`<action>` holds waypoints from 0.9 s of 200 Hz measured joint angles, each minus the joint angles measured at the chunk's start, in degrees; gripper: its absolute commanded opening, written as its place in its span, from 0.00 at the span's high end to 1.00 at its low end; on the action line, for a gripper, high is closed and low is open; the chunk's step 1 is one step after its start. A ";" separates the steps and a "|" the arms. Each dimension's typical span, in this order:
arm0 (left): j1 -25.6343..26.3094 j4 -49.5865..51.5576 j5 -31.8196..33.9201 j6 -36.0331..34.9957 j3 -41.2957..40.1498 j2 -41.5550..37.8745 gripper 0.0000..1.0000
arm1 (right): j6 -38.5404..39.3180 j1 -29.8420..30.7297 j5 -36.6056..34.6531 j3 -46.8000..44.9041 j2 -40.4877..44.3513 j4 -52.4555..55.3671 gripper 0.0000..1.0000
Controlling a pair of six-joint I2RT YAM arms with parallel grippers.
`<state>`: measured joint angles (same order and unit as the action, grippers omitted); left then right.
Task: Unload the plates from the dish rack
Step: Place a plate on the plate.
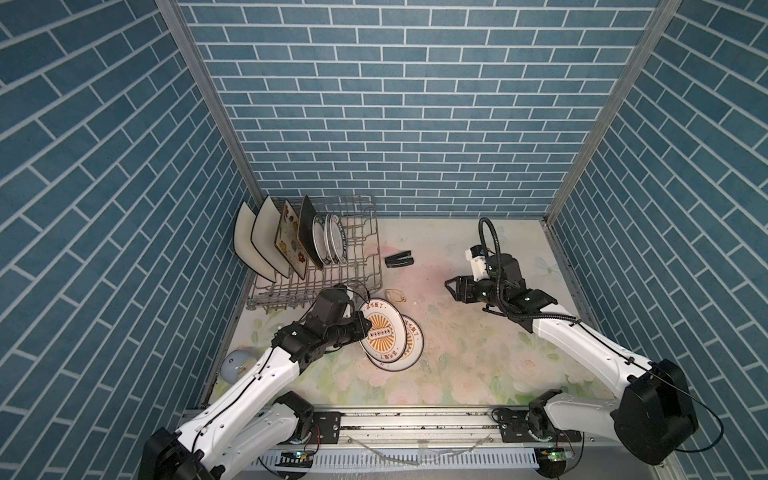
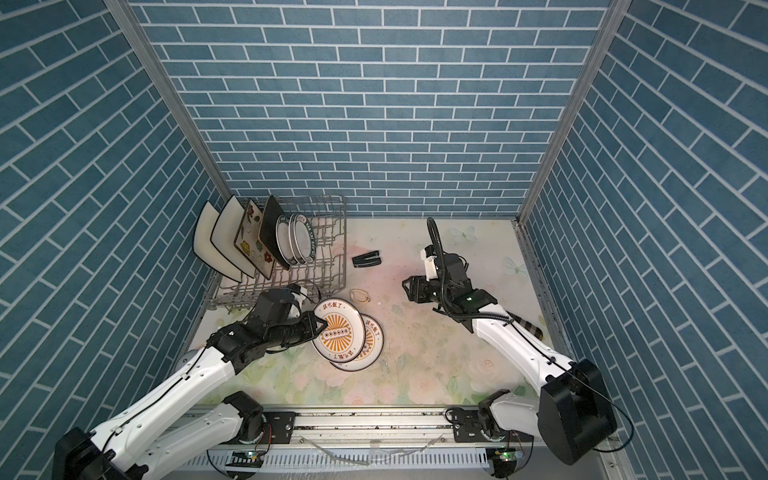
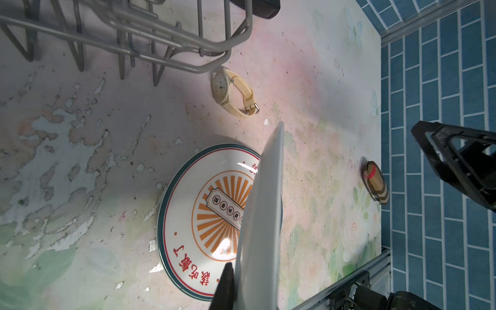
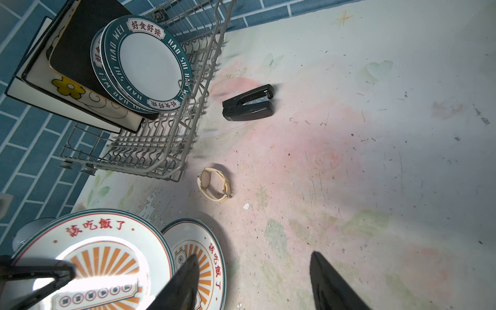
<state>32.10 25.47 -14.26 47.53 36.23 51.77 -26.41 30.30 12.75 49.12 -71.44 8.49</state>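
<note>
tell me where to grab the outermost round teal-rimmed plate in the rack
Probably pinch the top rim of the round teal-rimmed white plate from above, straddling both faces: it stands on edge in the grey wire dish rack, upper rim exposed.

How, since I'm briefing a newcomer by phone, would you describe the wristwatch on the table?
Find the grey wire dish rack in the far left corner. Just off its near right corner, before the sunburst plates, lies the wristwatch. It is cream-strapped with a pale dial, unlike the black stapler farther back.
</note>
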 measured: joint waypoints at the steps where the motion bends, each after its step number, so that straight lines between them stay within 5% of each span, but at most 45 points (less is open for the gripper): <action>1: 0.13 -0.28 0.09 0.26 -0.20 0.00 0.99 | -0.04 0.00 0.07 0.00 0.00 0.00 0.35; 180: 5.53 -12.26 2.25 8.87 -5.01 9.84 0.89 | -8.48 3.13 12.57 -2.19 -7.96 -5.62 0.40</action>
<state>37.63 13.21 -12.01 56.40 31.22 61.60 -34.89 33.43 25.32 46.94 -79.40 2.87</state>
